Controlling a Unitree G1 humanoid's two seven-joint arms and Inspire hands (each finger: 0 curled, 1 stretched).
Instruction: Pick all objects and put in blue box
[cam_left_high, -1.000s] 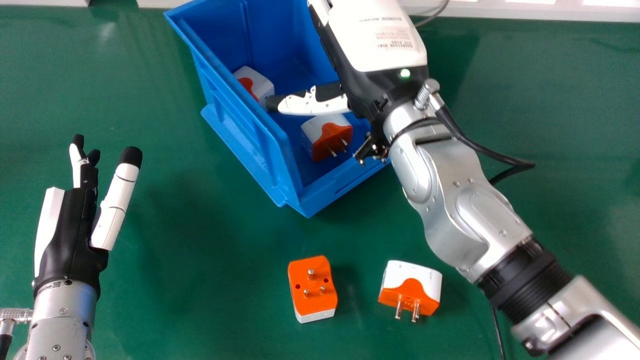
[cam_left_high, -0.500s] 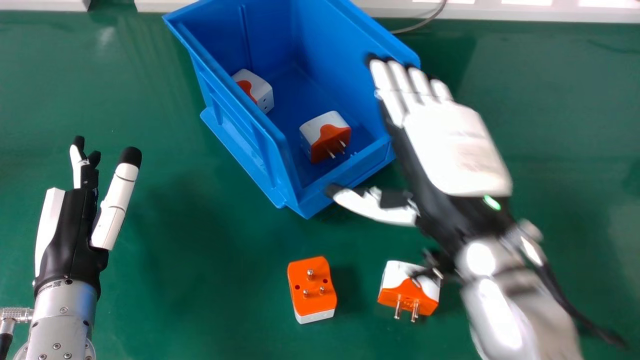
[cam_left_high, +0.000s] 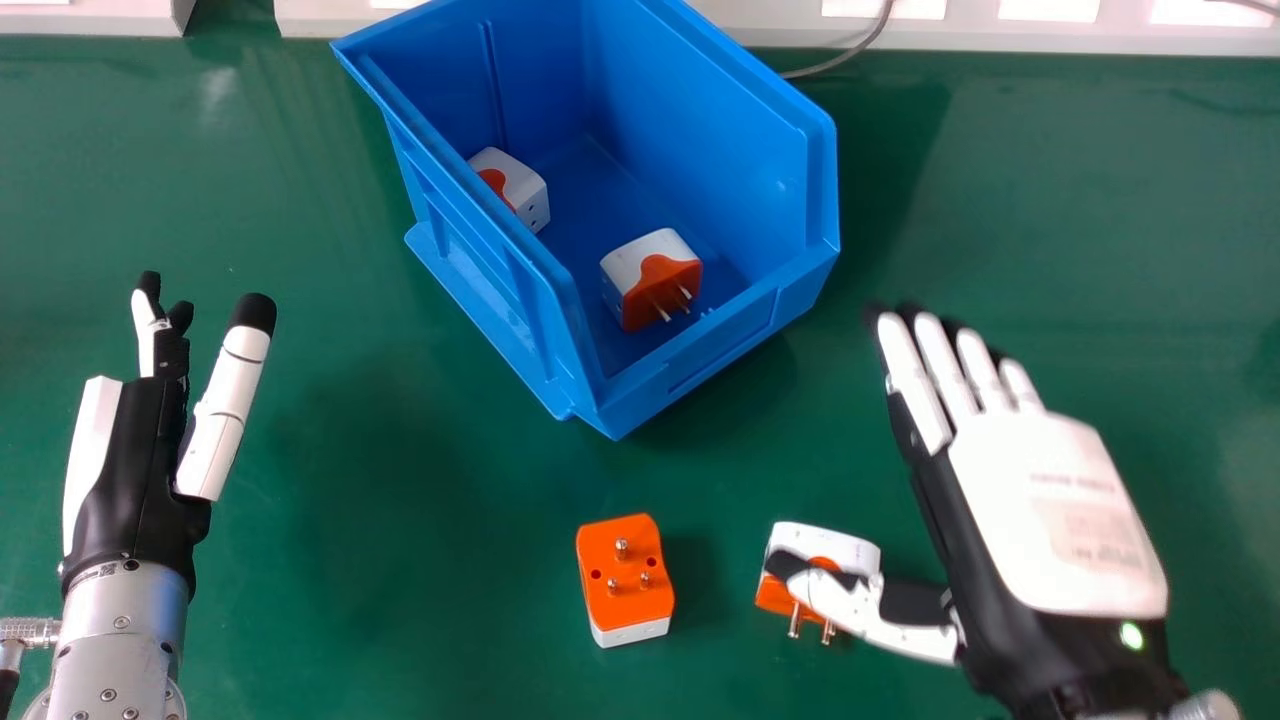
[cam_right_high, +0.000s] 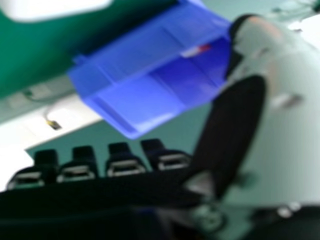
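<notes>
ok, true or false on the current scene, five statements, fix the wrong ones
1. The blue box holds a near plug and a far plug. True.
2. The left table plug stands pins down. False: the left table plug has its pins pointing up.
3. The left hand is open. True.
4. The right hand is gripping the right table plug. False: the right hand has its fingers straight and grips nothing; its thumb overlaps the right table plug in the head view.
5. Every plug is in the box. False: two are on the table.
</notes>
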